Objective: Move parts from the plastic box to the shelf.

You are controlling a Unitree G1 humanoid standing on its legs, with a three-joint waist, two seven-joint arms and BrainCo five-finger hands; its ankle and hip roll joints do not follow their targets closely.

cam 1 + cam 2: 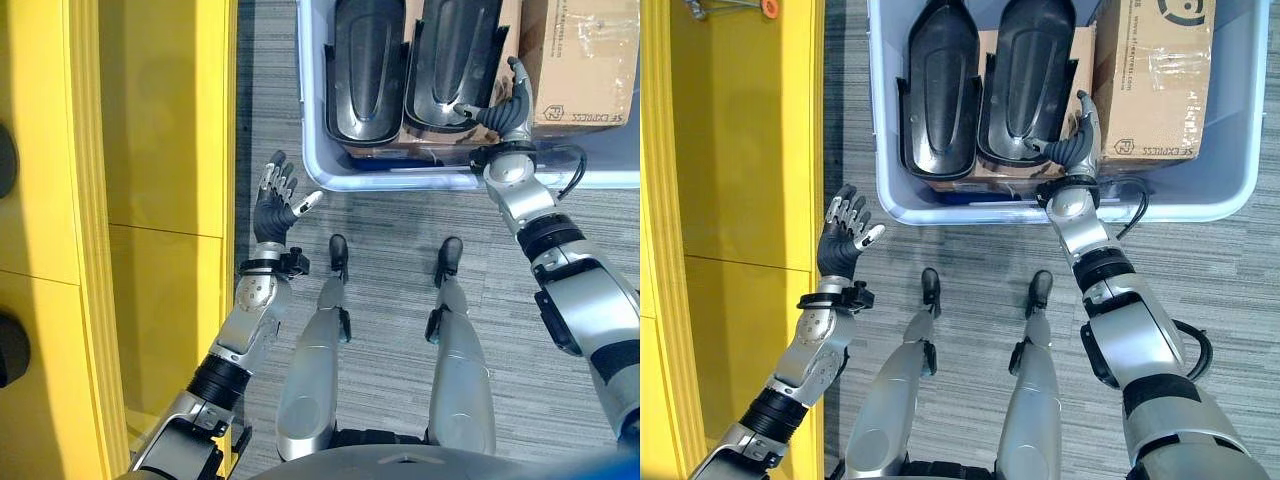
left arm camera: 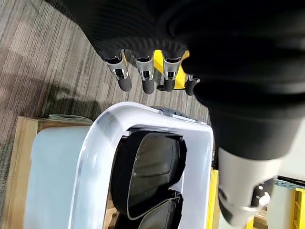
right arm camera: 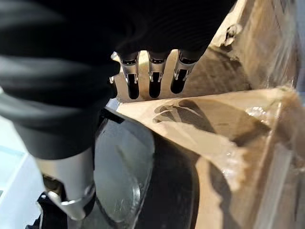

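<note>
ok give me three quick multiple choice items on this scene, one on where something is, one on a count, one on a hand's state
1. Where is the right hand?
A. Over the yellow shelf
B. Inside the plastic box, at the right-hand black part
C. Flat on the carpet

2. How many black parts lie in the box?
A. Two
B. Four
C. None

3. What state is the left hand in?
A. Curled round a black part
B. Pinching the cardboard box
C. Open, holding nothing

Answers:
1. B, since the right arm reaches over the box's near rim and the hand sits between the right-hand black part and the cardboard box.
2. A, since two black moulded parts lie side by side in the eye views.
3. C, since its fingers are spread above the carpet beside the yellow shelf.
</note>
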